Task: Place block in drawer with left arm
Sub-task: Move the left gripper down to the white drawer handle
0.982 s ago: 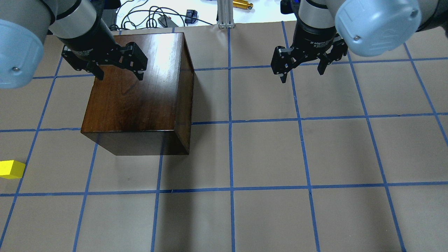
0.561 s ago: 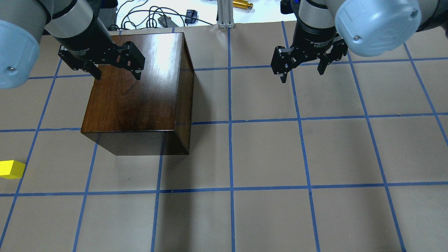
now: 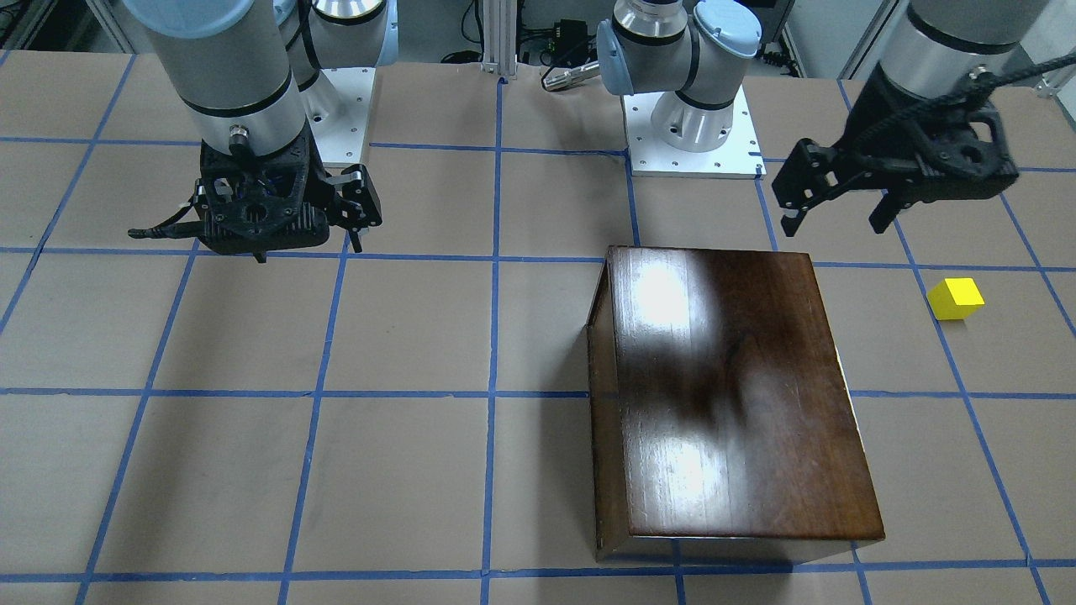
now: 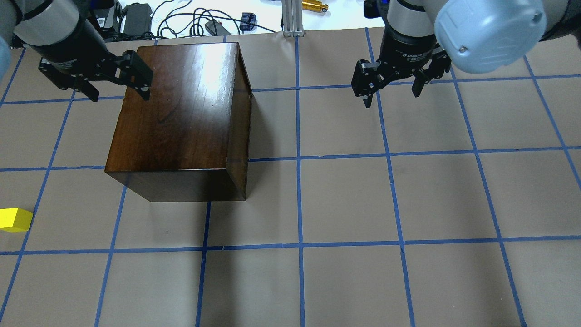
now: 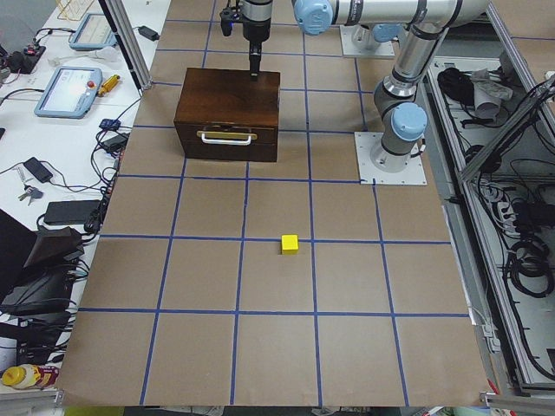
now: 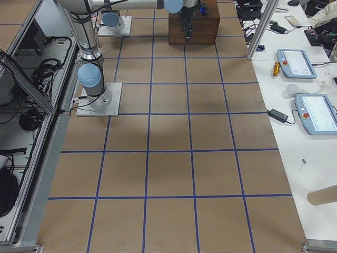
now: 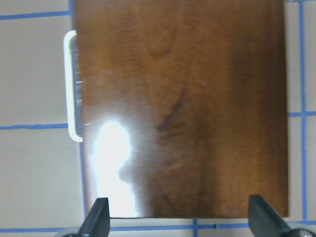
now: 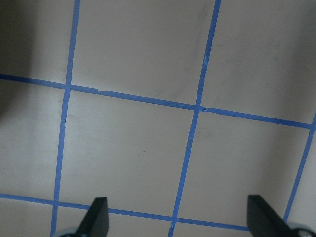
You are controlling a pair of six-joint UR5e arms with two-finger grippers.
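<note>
The yellow block (image 4: 16, 220) lies on the paper left of the cabinet, also in the front view (image 3: 956, 298) and the left side view (image 5: 290, 244). The dark brown cabinet (image 4: 181, 109) stands left of centre. Its drawer is shut, and the drawer's metal handle (image 5: 225, 136) faces the table's left end and shows in the left wrist view (image 7: 71, 86). My left gripper (image 4: 119, 96) is open and empty, above the cabinet's far left edge (image 3: 832, 225), far from the block. My right gripper (image 4: 391, 99) is open and empty over bare paper at the far right.
Cables and a gold tool (image 4: 314, 6) lie beyond the far edge, beside an aluminium post (image 4: 292, 18). The two arm bases (image 3: 693, 126) stand on the robot's side. Blue tape lines grid the brown paper.
My left gripper has moved left, from over the cabinet's top to its far left edge, still open. The right arm, cabinet and block have not moved.
</note>
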